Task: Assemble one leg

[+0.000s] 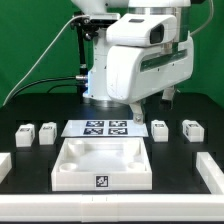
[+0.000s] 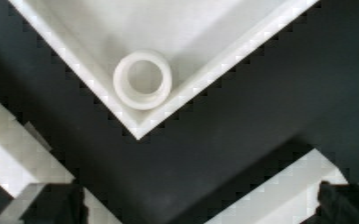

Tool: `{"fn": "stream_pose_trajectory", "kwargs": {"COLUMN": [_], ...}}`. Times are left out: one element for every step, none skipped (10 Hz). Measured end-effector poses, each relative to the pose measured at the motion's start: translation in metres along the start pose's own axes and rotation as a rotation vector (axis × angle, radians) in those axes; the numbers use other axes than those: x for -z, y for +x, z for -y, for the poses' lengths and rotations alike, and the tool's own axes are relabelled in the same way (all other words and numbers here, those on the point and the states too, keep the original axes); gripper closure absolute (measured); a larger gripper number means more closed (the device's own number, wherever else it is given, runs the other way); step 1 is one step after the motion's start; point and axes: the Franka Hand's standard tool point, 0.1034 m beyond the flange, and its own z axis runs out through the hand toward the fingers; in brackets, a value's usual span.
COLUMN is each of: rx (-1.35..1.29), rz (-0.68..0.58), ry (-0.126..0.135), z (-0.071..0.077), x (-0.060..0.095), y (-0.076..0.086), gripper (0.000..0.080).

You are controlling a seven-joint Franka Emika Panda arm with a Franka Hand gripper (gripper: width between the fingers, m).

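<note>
The end effector is open. In the wrist view its two dark fingertips stand wide apart with nothing between them, and black bench and parts of the white rails lie under the gap. Just beyond the fingertips that view shows one corner of the white tray, its rim forming a sharp point, with a round socket set inside the corner. Which corner this is cannot be told from that view.

In the exterior view the arm's bulky white wrist hangs above the tray's near right corner, hiding part of the marker board, which lies flat just beyond the tray's far rim. The tray sits near the front of the bench, with a square tag on its near wall.

The legs lie untouched on the bench in a row level with the marker board. The outer left leg and inner left leg are on the exterior view's left, close beside each other. The inner right leg and outer right leg are on the exterior view's right, a little further apart. None is in the tray or near the fingertips
</note>
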Motion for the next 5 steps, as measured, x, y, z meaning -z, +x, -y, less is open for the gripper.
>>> {"fn": "stream_pose_trajectory", "kwargs": {"rx": [0.000, 0.000, 0.000, 0.000, 0.000], "rz": [0.000, 0.000, 0.000, 0.000, 0.000], "ry": [0.000, 0.000, 0.000, 0.001, 0.001], "z": [0.0001, 0.0001, 0.0001, 0.0001, 0.0001], "x": [-0.0003, -0.0003, -0.0003, -0.0004, -0.0005], "y": [-0.0001, -0.0001, -0.0001, -0.0001, -0.0001], "gripper": [0.0150, 0.0150, 0.0150, 0.0150, 0.0150]}}
